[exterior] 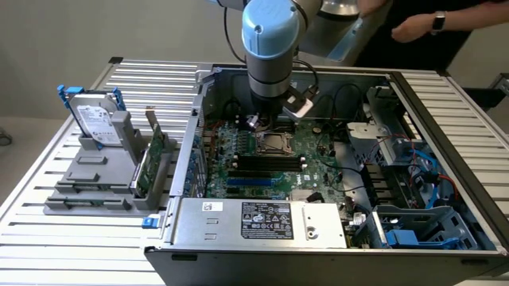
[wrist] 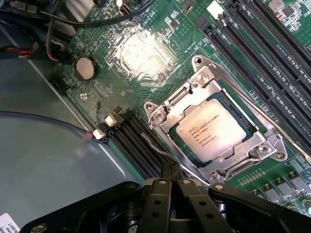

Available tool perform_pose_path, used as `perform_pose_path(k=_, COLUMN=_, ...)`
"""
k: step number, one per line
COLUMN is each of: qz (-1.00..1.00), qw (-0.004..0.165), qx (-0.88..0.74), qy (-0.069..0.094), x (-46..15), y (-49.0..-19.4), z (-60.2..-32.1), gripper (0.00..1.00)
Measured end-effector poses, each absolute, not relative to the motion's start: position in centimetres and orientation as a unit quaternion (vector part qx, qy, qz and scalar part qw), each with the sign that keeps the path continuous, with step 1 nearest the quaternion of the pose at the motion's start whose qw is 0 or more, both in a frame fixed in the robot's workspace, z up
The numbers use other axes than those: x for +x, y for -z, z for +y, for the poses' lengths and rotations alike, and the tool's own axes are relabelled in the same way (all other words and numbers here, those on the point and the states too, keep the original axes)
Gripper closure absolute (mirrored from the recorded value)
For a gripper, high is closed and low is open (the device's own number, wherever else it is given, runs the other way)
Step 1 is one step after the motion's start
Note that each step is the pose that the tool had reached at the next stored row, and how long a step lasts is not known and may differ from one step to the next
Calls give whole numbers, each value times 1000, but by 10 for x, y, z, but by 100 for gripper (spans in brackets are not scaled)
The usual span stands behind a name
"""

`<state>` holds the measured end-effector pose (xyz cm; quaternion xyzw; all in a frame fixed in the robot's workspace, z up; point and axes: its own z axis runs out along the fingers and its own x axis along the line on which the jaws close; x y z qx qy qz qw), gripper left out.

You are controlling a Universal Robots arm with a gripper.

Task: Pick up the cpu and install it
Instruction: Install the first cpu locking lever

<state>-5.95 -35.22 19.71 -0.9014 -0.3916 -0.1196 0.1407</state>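
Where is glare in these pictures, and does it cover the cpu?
Wrist view: strong white glare washes out the motherboard beside the socket; the cpu, seated in it, is evenly lit. Exterior view: a small bright spot shows under the arm.

Open computer case [exterior: 318, 268] on my slatted table [exterior: 71, 250]
Beside the case, toward the exterior view's left, I see a hard drive [exterior: 97, 122] in blue brackets standing on a grey stand [exterior: 99, 179]. Inside the case lie a green board [wrist: 112, 73] with long black slots [exterior: 270, 161] and a round coin battery [wrist: 86, 68], a silver labelled box [exterior: 263, 221] by the near wall, and blue cables [exterior: 433, 173].
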Motion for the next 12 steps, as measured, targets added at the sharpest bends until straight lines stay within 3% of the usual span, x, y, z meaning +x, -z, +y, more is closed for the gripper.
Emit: perform_pose_path(k=12, qz=-388, qw=141, qx=-903, qy=117, x=-56, y=-197, z=-352, gripper=89)
